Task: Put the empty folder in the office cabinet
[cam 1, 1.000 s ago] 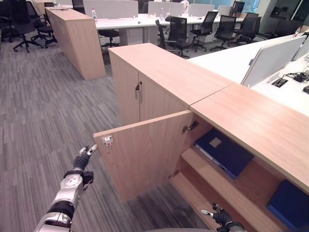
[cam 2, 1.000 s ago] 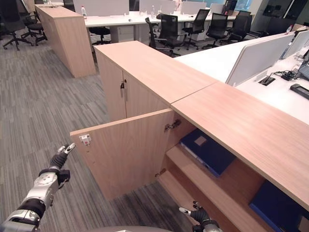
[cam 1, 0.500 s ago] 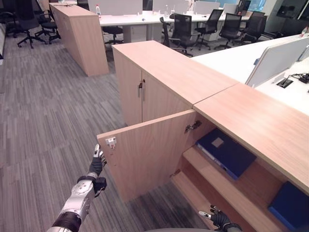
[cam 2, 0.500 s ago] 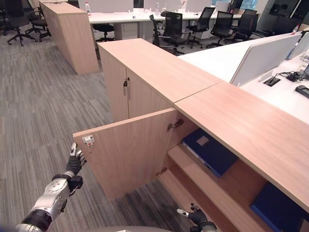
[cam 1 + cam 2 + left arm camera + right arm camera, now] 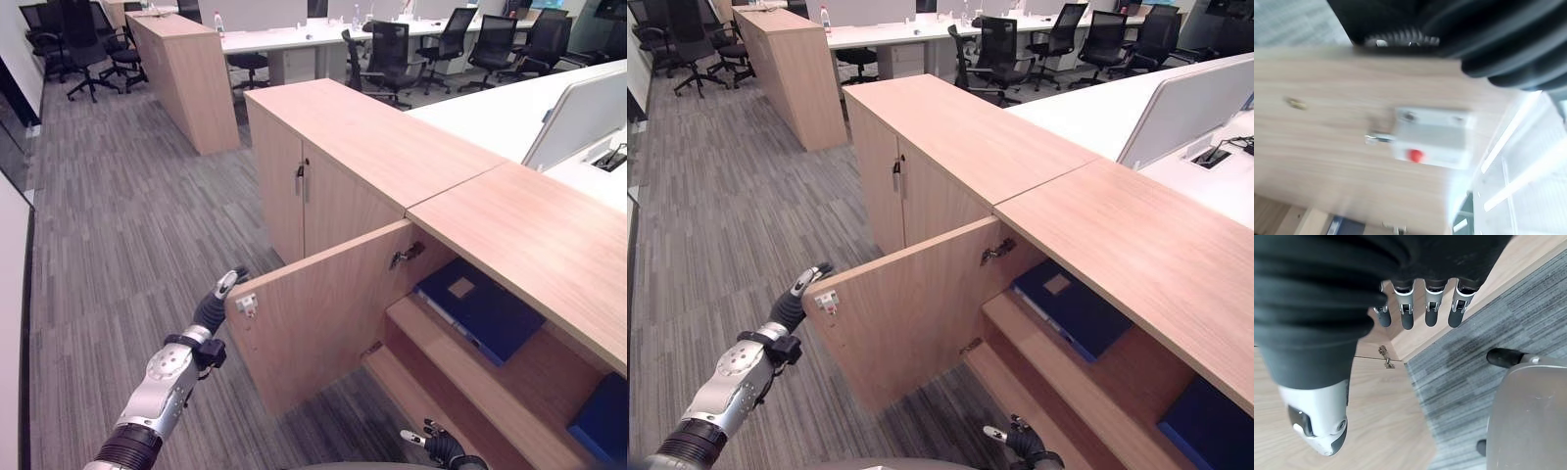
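My left hand (image 5: 217, 299) is at the free edge of the open cabinet door (image 5: 323, 313), fingers straight and resting against the outer corner just by the white latch (image 5: 1432, 135); it holds nothing. My right hand (image 5: 1420, 308) hangs low before the cabinet (image 5: 509, 255), fingers relaxed and apart, also empty. The blue folder (image 5: 480, 308) lies flat on the upper shelf (image 5: 460, 362) inside, tilted a little with its near end toward the opening; a second blue folder (image 5: 600, 421) sits on the same shelf, off to the right. I judge the folder light, being empty, stiff in its covers, with a smooth skin that could slip under straight fingers. If it needs shifting I'd take it by the spine or a long edge, thumb on top and fingers beneath. The door itself is rigid and should swing easily from a push near the latch edge.
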You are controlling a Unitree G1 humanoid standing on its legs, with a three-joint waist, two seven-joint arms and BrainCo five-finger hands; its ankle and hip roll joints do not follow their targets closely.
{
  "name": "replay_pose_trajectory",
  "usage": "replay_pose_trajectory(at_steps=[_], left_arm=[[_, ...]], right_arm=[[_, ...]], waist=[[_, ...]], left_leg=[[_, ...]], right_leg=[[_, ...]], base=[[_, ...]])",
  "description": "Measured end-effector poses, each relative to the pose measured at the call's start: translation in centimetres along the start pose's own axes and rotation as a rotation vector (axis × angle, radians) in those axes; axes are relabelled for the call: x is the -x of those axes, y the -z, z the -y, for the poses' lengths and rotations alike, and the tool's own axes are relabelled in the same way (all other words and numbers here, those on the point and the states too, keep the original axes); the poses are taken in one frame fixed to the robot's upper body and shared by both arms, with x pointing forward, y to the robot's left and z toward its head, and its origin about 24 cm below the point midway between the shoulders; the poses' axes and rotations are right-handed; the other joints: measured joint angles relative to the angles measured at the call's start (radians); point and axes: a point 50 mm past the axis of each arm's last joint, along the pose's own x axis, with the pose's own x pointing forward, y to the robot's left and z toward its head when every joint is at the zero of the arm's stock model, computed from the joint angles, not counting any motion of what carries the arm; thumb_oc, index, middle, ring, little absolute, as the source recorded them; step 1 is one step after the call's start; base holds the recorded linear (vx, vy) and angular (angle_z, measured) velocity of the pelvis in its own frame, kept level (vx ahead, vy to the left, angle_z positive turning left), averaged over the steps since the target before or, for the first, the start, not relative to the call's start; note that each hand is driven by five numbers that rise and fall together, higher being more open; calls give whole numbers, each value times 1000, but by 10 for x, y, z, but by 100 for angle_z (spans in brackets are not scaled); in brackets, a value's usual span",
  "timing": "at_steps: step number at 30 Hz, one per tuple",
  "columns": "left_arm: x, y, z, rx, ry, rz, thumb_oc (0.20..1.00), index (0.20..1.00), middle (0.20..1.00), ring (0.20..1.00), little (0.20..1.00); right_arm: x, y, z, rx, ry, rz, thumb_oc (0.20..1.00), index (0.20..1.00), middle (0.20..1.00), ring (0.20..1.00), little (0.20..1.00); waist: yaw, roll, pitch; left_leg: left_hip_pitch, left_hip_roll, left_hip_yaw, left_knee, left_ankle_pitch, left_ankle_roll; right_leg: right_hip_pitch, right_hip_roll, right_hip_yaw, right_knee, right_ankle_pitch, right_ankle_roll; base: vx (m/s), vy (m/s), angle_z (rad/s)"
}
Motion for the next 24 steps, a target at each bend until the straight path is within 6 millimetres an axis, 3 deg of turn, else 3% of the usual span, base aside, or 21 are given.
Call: replay_pose_trajectory(at_steps=[5, 10, 12, 13, 14, 15, 16, 17, 19, 21, 22, 23, 24], left_arm=[[1, 3, 5, -25, 55, -25, 1000, 1000, 1000, 1000, 1000], [5, 3, 2, -40, 57, -15, 1000, 1000, 1000, 1000, 1000], [8, 3, -2, -51, 48, -16, 1000, 1000, 1000, 1000, 1000], [11, 6, -2, -47, 44, -25, 1000, 1000, 1000, 1000, 1000], [11, 8, -1, -41, 44, -27, 1000, 1000, 1000, 1000, 1000], [12, 8, -1, -34, 41, -24, 1000, 1000, 1000, 1000, 1000], [13, 6, 0, -34, 43, -15, 1000, 1000, 1000, 1000, 1000], [15, 7, 1, -32, 44, -18, 1000, 1000, 1000, 1000, 1000], [19, 11, 2, -25, 44, -35, 1000, 1000, 1000, 1000, 1000], [23, 14, 2, -21, 44, -51, 1000, 1000, 1000, 1000, 1000], [27, 19, 4, 5, 35, -57, 1000, 1000, 1000, 1000, 1000], [30, 25, 8, 23, 39, -79, 1000, 1000, 1000, 1000, 1000], [30, 28, 12, 25, 59, -87, 1000, 1000, 1000, 1000, 1000]], right_arm=[[-1, -2, 2, -20, 9, 6, 1000, 1000, 1000, 1000, 1000], [-2, -9, 6, -41, 32, 25, 1000, 1000, 1000, 1000, 1000], [-4, -15, 5, -39, 31, 40, 1000, 1000, 1000, 1000, 1000], [-5, -18, 6, -37, 32, 48, 1000, 1000, 1000, 1000, 1000], [-6, -22, 7, -36, 37, 58, 1000, 1000, 1000, 1000, 1000], [-7, -28, 6, -32, 34, 73, 1000, 1000, 1000, 1000, 1000], [-10, -42, 3, -20, 20, 104, 1000, 1000, 1000, 1000, 1000], [-12, -48, 3, -19, 18, 120, 1000, 1000, 1000, 1000, 1000], [-13, -59, 4, -22, 25, 148, 1000, 1000, 1000, 1000, 1000], [-14, -65, 4, -24, 29, 163, 1000, 1000, 1000, 1000, 1000], [-14, -69, 8, -28, 41, 175, 1000, 1000, 1000, 1000, 1000], [-14, -67, 11, -36, 51, 172, 1000, 1000, 1000, 1000, 1000], [-13, -61, 13, -45, 57, 157, 1000, 1000, 1000, 1000, 1000]], waist=[[-1, 7, -1], [-1, 12, -4], [12, 17, -1], [16, 26, -3], [29, 56, 2], [43, 72, 4], [58, 90, 5], [59, 91, 6], [68, 88, 6], [86, 64, 5], [83, 77, 6], [78, 88, 0], [79, 88, 0]], left_leg=[[-3, -8, 8, 0, 2, 3], [-35, -13, 64, 10, 17, 16], [-35, -6, 115, 11, 24, 26], [-35, 3, 144, 11, 32, 33], [-43, 27, 174, 10, 35, 43], [-56, 48, 202, 12, 37, 46], [-71, 81, 245, 20, 41, 52], [-70, 87, 269, 19, 49, 53], [-65, 90, 313, 15, 50, 50], [-66, 84, 359, 31, 48, 16], [-69, 96, 368, 29, 63, -22], [-68, 102, 358, 30, 39, -56], [-66, 100, 354, 43, 39, -56]], right_leg=[[-27, -6, 19, 29, -16, 4], [-116, -5, 62, 85, -5, 9], [-146, -21, -10, 91, -15, -2], [-142, -37, -82, 67, -36, -4], [-146, -45, -165, 103, -51, -16], [-190, -59, -235, 217, -58, -15], [-262, -89, -311, 486, -113, -12], [-260, -108, -343, 573, -147, -8], [-229, -143, -382, 650, -195, -6], [-180, -141, -388, 560, -214, -17], [-149, -87, -378, 429, -253, -53], [-147, -55, -346, 382, -239, -54], [-153, -43, -328, 365, -230, -54]], base=[[-10, 1, -5], [-117, -39, -26], [-156, -7, -62], [-158, -5, -67], [-137, -10, -71], [-96, -44, -92], [-56, -35, -80], [-38, -53, -67], [13, -95, -49], [45, -185, -76], [36, -169, -87], [14, -160, -80], [-10, -144, -52]])
